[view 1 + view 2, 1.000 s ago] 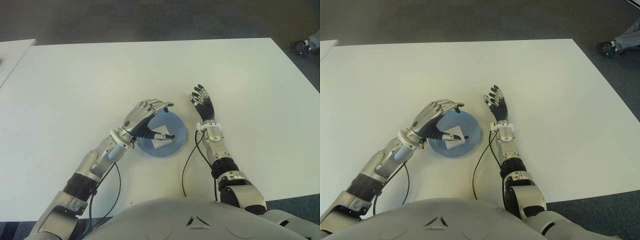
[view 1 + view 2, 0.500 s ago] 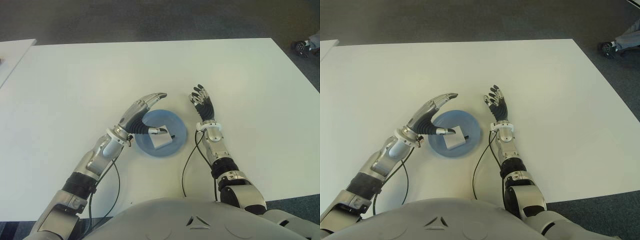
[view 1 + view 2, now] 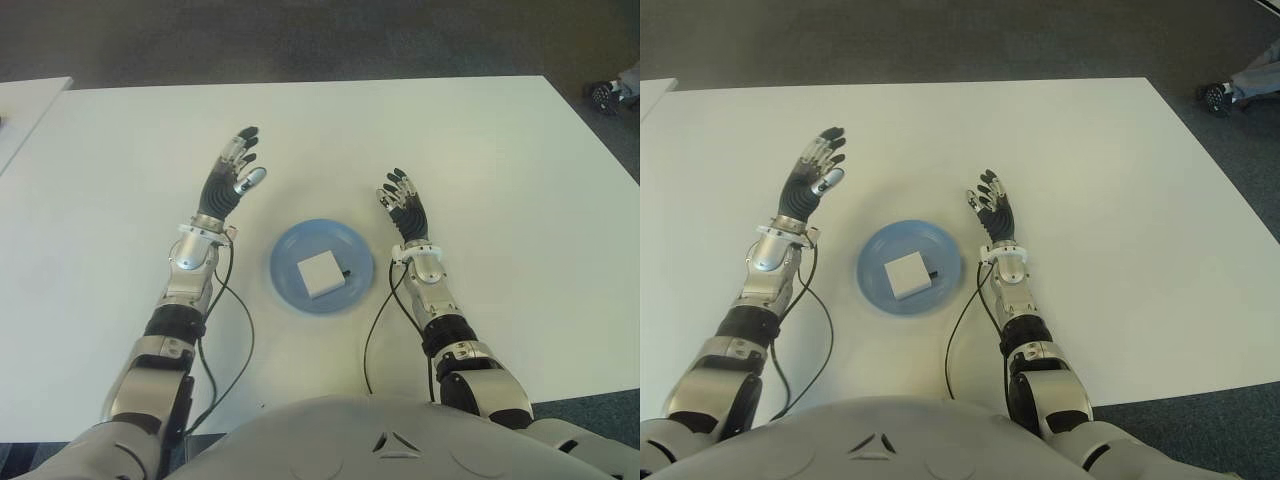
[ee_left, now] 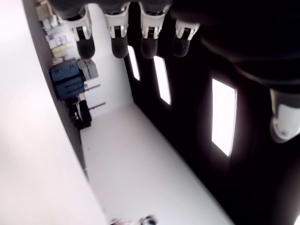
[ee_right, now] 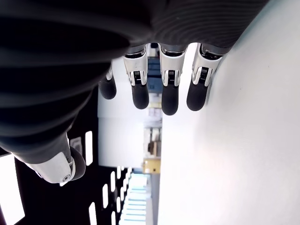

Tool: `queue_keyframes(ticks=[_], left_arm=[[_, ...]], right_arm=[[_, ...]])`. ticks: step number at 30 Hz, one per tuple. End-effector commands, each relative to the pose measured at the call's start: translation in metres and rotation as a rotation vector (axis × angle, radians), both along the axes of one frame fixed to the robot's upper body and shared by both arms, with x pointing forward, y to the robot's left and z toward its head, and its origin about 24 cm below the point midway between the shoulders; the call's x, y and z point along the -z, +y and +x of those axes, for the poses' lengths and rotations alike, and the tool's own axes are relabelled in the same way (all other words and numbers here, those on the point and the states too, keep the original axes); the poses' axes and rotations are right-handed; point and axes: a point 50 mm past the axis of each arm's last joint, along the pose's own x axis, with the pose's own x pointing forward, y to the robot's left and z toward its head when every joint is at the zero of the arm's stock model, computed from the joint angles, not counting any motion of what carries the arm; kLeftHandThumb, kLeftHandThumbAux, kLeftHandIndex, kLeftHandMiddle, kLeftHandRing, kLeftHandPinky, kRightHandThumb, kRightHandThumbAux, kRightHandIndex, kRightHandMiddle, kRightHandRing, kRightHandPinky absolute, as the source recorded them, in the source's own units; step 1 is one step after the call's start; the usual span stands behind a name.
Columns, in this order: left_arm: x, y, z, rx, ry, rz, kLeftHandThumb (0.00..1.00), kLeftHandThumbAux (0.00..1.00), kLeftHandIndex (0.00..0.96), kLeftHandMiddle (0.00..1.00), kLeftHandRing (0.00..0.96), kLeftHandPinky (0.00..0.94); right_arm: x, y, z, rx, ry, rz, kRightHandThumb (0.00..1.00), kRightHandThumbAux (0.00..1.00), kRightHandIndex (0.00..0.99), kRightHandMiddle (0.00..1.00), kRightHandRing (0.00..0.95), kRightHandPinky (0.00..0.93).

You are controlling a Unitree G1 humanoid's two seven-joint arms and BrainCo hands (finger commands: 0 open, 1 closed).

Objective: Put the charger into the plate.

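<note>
While both hands sit empty, the white charger point(image 3: 320, 273) lies flat in the blue plate point(image 3: 350, 248), roughly at its centre, w/ a small dark stub poking out on the side toward the right hand. Plate rests on the white tabletop point(image 3: 480, 150), close to the robot's torso.

Left hand point(image 3: 230, 183) is up & away from the plate, on its far-left side, well apart from the rim; palm faces sideways, in toward the plate's side, fingers point(image 3: 240, 150) straight & spread, nothing held. Left wrist view confirms: fingertips point(image 4: 118, 43) extended, no object between them. This hand is raised well clear of the tabletop.

Right hand point(image 3: 403, 207) is just beside the plate, on its right, not touching the rim; fingers point(image 3: 394, 187) stretched out & relaxed, holding nothing. Right wrist view shows the same, w/ the fingertips point(image 5: 169, 102) straight next to the white surface.

Black cables run from each wrist back toward the torso: one cable point(image 3: 378, 320) curves past the plate's near-right edge, the other cable point(image 3: 232, 325) loops on the plate's near-left side.
</note>
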Motion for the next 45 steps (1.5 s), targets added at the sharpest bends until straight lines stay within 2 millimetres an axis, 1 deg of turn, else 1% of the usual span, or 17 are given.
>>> queue_keyframes(ticks=[1, 14, 21, 38, 45], left_arm=[[0.026, 0.002, -0.006, -0.012, 0.116, -0.146, 0.0, 0.499, 0.0, 0.0, 0.0, 0.0], [0.044, -0.001, -0.011, -0.034, 0.209, -0.124, 0.0, 0.517, 0.0, 0.0, 0.0, 0.002], [0.055, -0.002, -0.018, -0.046, 0.24, -0.111, 0.0, 0.531, 0.0, 0.0, 0.0, 0.009], [0.078, 0.003, -0.034, -0.114, 0.338, -0.02, 0.0, 0.541, 0.0, 0.006, 0.0, 0.0], [0.083, 0.003, -0.038, -0.12, 0.359, -0.012, 0.0, 0.544, 0.0, 0.004, 0.0, 0.0]], right_arm=[[0.021, -0.004, -0.012, 0.015, 0.11, 0.005, 0.138, 0.609, 0.011, 0.128, 0.133, 0.158], [0.022, -0.008, -0.013, 0.022, 0.114, 0.004, 0.131, 0.624, 0.015, 0.13, 0.138, 0.168], [0.022, -0.009, -0.013, 0.025, 0.116, 0.008, 0.121, 0.623, 0.015, 0.136, 0.147, 0.176], [0.022, -0.009, -0.013, 0.032, 0.12, 0.016, 0.095, 0.615, 0.013, 0.124, 0.127, 0.142], [0.022, -0.009, -0.013, 0.037, 0.121, 0.018, 0.087, 0.615, 0.011, 0.113, 0.113, 0.127]])
